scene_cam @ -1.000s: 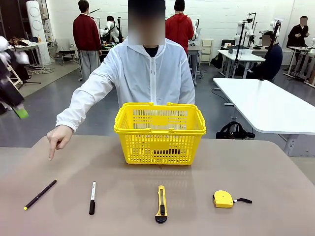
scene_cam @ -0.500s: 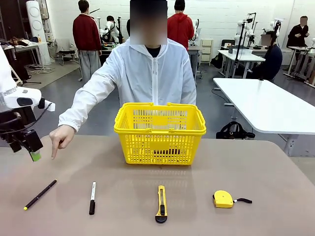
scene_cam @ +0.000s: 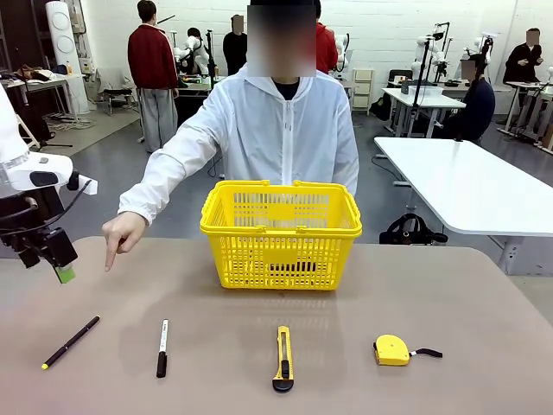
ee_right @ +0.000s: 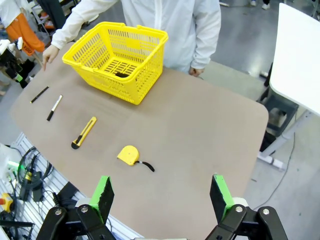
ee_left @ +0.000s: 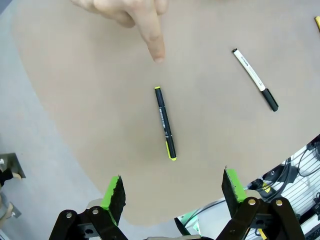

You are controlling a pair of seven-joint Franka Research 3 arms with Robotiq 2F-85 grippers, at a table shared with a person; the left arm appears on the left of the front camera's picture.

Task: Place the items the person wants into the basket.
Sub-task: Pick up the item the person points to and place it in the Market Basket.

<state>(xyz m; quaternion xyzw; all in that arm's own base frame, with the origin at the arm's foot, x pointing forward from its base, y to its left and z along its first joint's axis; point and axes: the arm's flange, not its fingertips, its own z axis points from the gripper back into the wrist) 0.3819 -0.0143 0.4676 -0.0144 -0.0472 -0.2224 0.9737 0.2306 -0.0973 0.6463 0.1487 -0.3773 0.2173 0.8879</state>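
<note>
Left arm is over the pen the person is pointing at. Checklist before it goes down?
1. Left gripper open, nothing between the fingers: ok.
2. Black pen lies flat on the table, roughly centred ahead of the gripper and crosswise to its closing line in the left wrist view: ok.
3. Marker well apart from the pen: ok.
4. Person's hand out of the descent path: not ok. Its pointing fingertip sits close to one end of the pen in the wrist view, so probably wait.
5. Basket upright, top open: ok.
6. Right gripper open, high above the table, away from the pen: ok.
</note>
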